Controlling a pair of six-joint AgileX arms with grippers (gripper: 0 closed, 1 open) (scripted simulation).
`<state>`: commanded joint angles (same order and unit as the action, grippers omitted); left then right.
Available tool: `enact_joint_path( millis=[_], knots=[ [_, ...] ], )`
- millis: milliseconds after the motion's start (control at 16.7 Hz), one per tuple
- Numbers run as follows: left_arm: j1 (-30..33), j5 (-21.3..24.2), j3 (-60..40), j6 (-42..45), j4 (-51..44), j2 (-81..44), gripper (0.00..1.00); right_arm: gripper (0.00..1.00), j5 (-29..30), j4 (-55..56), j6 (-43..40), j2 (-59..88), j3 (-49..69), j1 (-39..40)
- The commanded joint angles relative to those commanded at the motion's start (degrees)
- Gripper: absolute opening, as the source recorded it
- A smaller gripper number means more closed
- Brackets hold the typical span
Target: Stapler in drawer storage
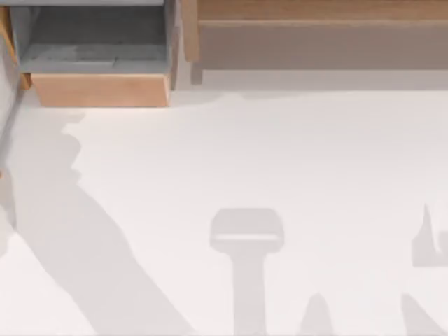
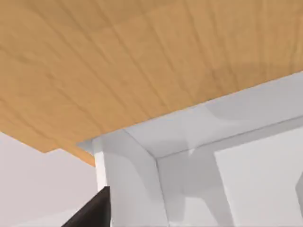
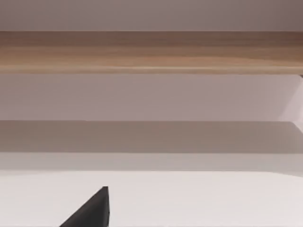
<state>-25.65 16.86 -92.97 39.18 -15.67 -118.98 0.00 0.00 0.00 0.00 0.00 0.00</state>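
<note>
The drawer (image 1: 101,89) stands pulled open at the table's back left, its light-wood front panel toward me and its grey interior bare. The stapler is out of view. A dark tip of my left gripper (image 2: 90,215) hangs close to the drawer (image 2: 189,127), facing a wood panel and grey inner walls. A dark tip of my right gripper (image 3: 90,210) hovers over the white table and faces the long wooden shelf unit (image 3: 151,52).
The long wooden shelf unit (image 1: 315,35) runs along the back right, next to the drawer. The white table (image 1: 231,161) carries only the arms' grey shadows at the left, the front middle and the front right.
</note>
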Motion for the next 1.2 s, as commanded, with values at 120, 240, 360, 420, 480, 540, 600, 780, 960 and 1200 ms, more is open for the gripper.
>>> enact_joint_path(
  millis=[120,240,360,420,480,540,600,780,960,1200],
  knots=[
    [-2.8,2.8,6.0,5.2,11.5,3.4,1.00,1.00,0.0,0.0,0.0,0.0,0.0,0.0],
    [-5.7,5.7,12.4,10.9,23.6,6.4,1.00,1.00,0.0,0.0,0.0,0.0,0.0,0.0],
    [-8.7,8.6,19.0,16.9,35.9,9.1,1.00,1.00,0.0,0.0,0.0,0.0,0.0,0.0],
    [-10.2,10.0,22.4,19.9,42.0,10.4,1.00,1.00,0.0,0.0,0.0,0.0,0.0,0.0],
    [-11.7,11.5,25.9,22.8,48.1,11.5,1.00,1.00,0.0,0.0,0.0,0.0,0.0,0.0],
    [-13.2,12.9,29.3,25.8,54.0,12.6,1.00,1.00,0.0,0.0,0.0,0.0,0.0,0.0],
    [-14.7,14.3,32.9,28.7,59.8,13.5,1.00,1.00,0.0,0.0,0.0,0.0,0.0,0.0],
    [-18.6,18.2,43.5,36.8,75.8,14.8,1.00,1.00,0.0,0.0,0.0,0.0,0.0,0.0],
    [-21.1,21.6,53.4,43.6,89.1,13.9,1.00,1.00,0.0,0.0,0.0,0.0,0.0,0.0],
    [-19.4,25.1,63.5,49.8,100.4,9.2,1.00,1.00,0.0,0.0,0.0,0.0,0.0,0.0]
  ],
)
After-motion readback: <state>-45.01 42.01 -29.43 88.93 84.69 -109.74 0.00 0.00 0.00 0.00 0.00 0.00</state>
